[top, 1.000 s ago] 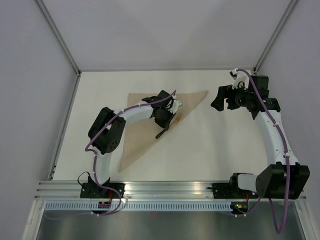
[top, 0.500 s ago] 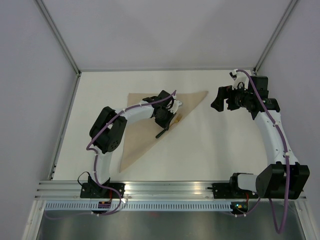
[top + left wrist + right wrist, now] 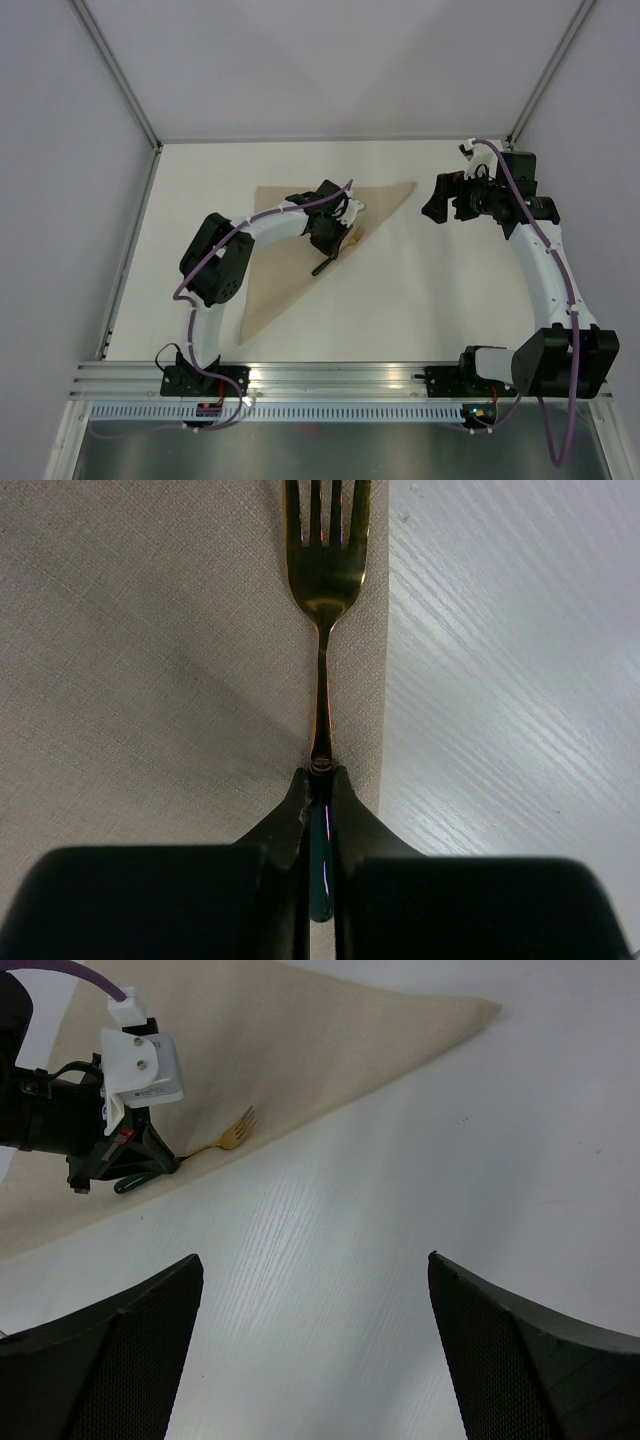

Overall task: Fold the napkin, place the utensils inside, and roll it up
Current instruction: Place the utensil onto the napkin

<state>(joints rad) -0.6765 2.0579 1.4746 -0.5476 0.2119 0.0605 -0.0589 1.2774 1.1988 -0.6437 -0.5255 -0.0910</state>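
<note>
- Napkin point(image 3: 275, 285) lies flat on the white table point(image 3: 430, 290). It is folded into a big triangle on the left arm's side.
- A gold fork point(image 3: 322, 670) with a dark green handle is over the napkin, just beside its long folded edge. It runs along that edge. I cannot tell if it touches the cloth yet.
- The left gripper point(image 3: 320, 785) is pressed tight on the fork's handle. The prongs point straight away from it.
- The right gripper point(image 3: 312, 1270) is spread wide and holds nothing. It hangs over bare table, well apart from the napkin, and sees the fork from the side.
- I think the fork is being put inside the napkin. The left arm is the near one, so it only has to let go.
- The fork lies along the edge, so I think the roll should start from that edge.
- I see only one fork.
</note>
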